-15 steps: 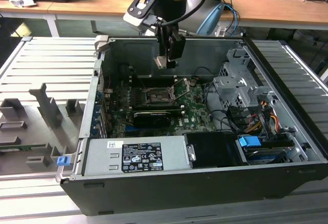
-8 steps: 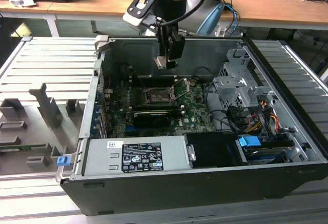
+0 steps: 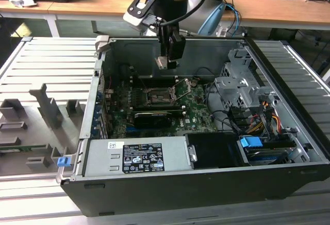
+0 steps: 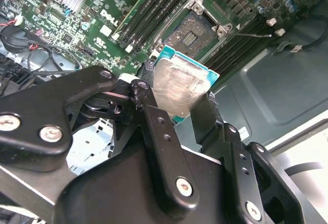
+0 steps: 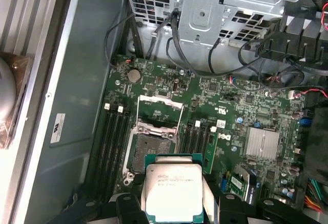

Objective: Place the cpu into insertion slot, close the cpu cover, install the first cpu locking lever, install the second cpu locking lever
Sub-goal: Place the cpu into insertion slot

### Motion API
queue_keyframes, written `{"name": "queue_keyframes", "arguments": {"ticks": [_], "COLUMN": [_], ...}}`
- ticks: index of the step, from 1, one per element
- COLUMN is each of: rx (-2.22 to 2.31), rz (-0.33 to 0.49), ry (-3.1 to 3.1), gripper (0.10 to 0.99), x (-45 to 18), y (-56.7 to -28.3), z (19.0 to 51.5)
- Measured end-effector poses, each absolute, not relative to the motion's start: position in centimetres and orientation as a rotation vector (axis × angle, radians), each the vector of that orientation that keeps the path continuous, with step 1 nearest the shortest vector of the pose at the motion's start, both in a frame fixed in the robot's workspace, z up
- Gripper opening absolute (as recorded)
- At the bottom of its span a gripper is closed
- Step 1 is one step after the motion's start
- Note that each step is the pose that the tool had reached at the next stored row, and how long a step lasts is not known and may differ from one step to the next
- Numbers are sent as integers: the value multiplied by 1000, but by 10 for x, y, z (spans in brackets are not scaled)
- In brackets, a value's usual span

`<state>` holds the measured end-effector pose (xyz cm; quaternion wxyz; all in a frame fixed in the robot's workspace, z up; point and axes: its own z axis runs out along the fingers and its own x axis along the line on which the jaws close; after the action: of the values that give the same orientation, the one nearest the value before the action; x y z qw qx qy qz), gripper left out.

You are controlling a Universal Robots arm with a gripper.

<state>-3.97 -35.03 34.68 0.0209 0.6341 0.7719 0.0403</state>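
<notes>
My gripper [image 3: 167, 55] hangs inside the open computer case, above the green board [image 3: 196, 113], and is shut on the cpu [image 3: 162, 62]. In both wrist views the cpu [image 4: 179, 88] [image 5: 173, 190] is a pale silver square on a teal edge, pinched by its sides between the black fingers [image 4: 154, 116]. The insertion slot [image 5: 148, 149] [image 4: 197, 29] [image 3: 157, 97] lies open with a dark centre, a little way off from the chip. The cpu cover [image 5: 160, 98] stands raised at the slot's right side in the exterior view. The cpu hovers clear of the slot.
Memory slots [image 5: 113, 142] flank the socket. A long black card [image 3: 152, 117] lies just in front of it and a grey power supply [image 3: 136, 155] at the case front. A metal drive cage [image 3: 242, 88] with cables sits at the exterior view's right. A finned heatsink [image 5: 262, 144] is on the board.
</notes>
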Motion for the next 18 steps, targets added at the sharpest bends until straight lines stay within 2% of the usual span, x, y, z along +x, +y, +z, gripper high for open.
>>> {"name": "queue_keyframes", "arguments": {"ticks": [11,18], "rx": [2015,2055], "rz": [123,122], "ry": [2350,2312], "gripper": [529,529], "x": [-40,-40], "y": [-350,-349], "z": [346,334]}}
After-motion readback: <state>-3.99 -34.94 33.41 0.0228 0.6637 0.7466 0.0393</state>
